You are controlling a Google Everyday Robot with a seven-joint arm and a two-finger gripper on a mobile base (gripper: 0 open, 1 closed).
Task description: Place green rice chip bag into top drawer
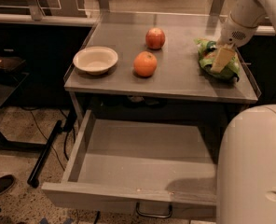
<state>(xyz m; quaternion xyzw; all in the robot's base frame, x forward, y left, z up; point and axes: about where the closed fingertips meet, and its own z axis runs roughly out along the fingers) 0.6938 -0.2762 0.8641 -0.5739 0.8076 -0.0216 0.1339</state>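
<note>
The green rice chip bag (208, 55) lies crumpled at the right edge of the grey tabletop (175, 80). My gripper (221, 59) reaches down from the white arm at the upper right and sits right on top of the bag, covering its middle. The top drawer (133, 171) is pulled wide open below the tabletop, its inside bare, its dark loop handle (154, 212) at the front.
An orange (145, 64) and a red apple (155, 38) sit mid-table, and a white bowl (95, 59) sits at the left. A raised lip runs along the table's right edge. My white robot body (252, 167) fills the lower right, over the drawer's right corner.
</note>
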